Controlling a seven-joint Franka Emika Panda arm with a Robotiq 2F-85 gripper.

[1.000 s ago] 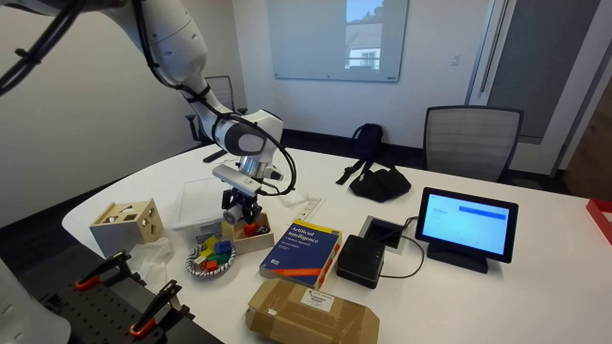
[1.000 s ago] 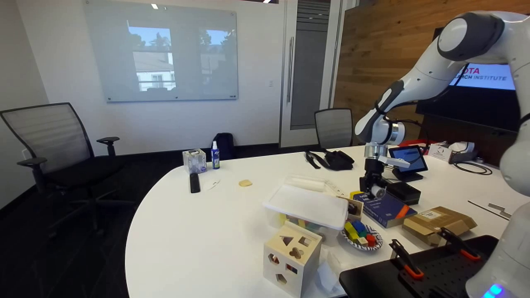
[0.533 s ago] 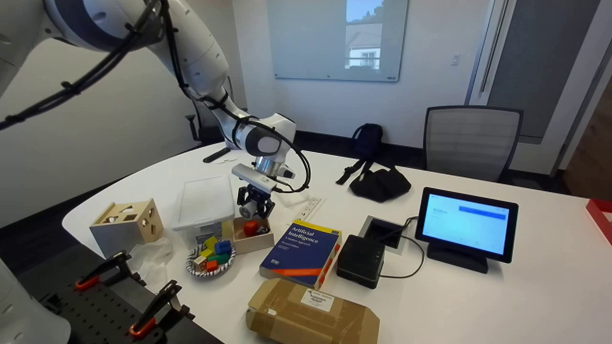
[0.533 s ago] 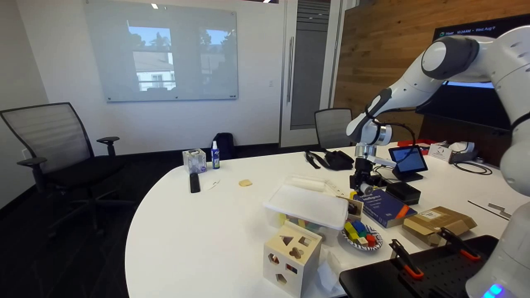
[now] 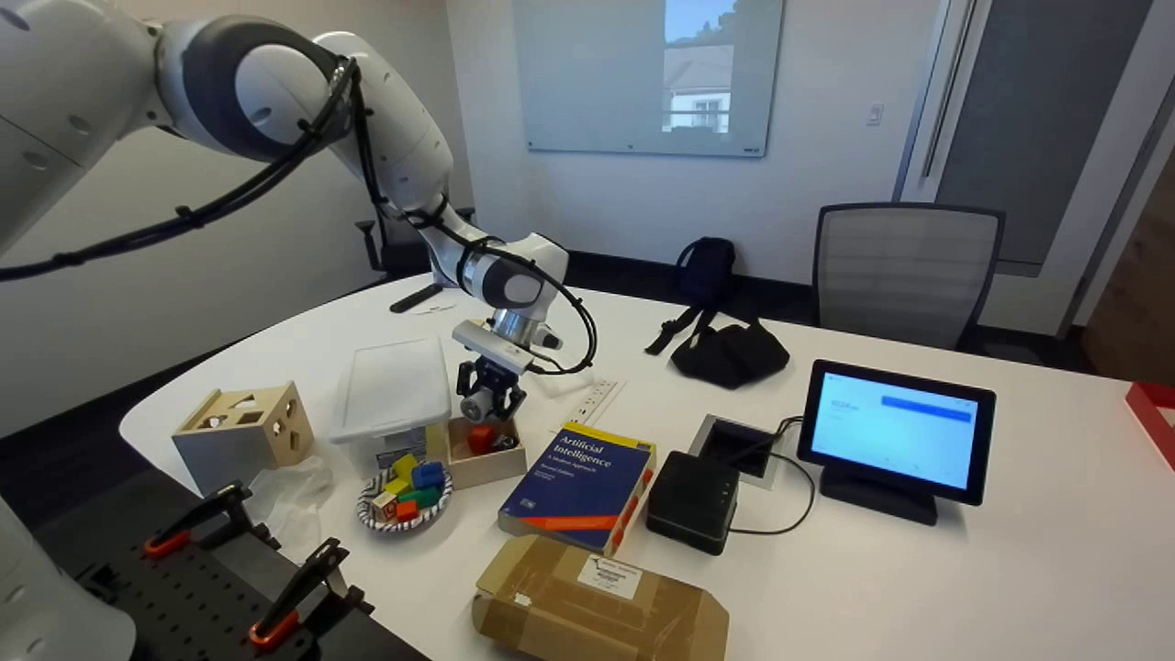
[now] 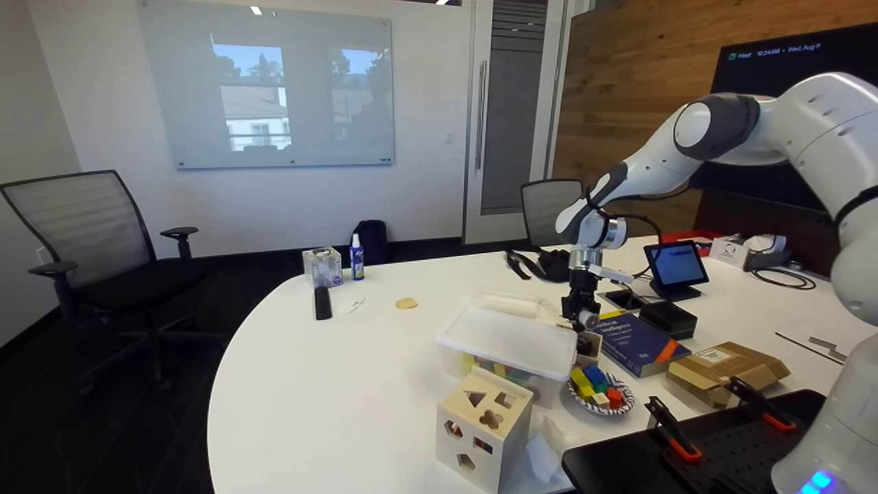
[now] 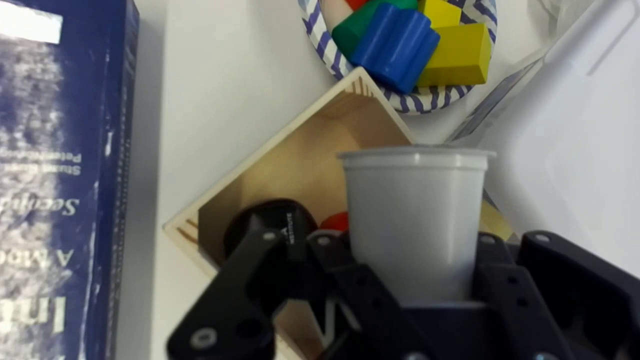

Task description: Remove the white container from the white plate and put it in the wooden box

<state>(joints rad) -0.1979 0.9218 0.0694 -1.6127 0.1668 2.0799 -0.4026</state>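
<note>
Arm (image 6: pixel 734 130) bent, elbow high, gripper (image 7: pixel 406 242) pointing down over the table (image 6: pixel 295 412). Lidded clear bin (image 6: pixel 514 336): coloured pieces (image 6: pixel 499 369) show behind its wall. Holed wooden cube (image 6: pixel 473 429): near the bin; in an exterior view, reddish colour behind one slot. Open wooden box (image 7: pixel 295 175): black round object (image 7: pixel 272 215) and red object (image 7: pixel 336 221) inside. Patterned bowl (image 7: pixel 322 40): coloured blocks (image 7: pixel 395 47), heaped. White container (image 7: pixel 417 215): clamped between the gripper's fingers, lying sideways, above the open wooden box. Flared lip clear only in the wrist view.

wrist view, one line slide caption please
End effector gripping a white container over an open wooden box, colored blocks and a blue book nearby.
</note>
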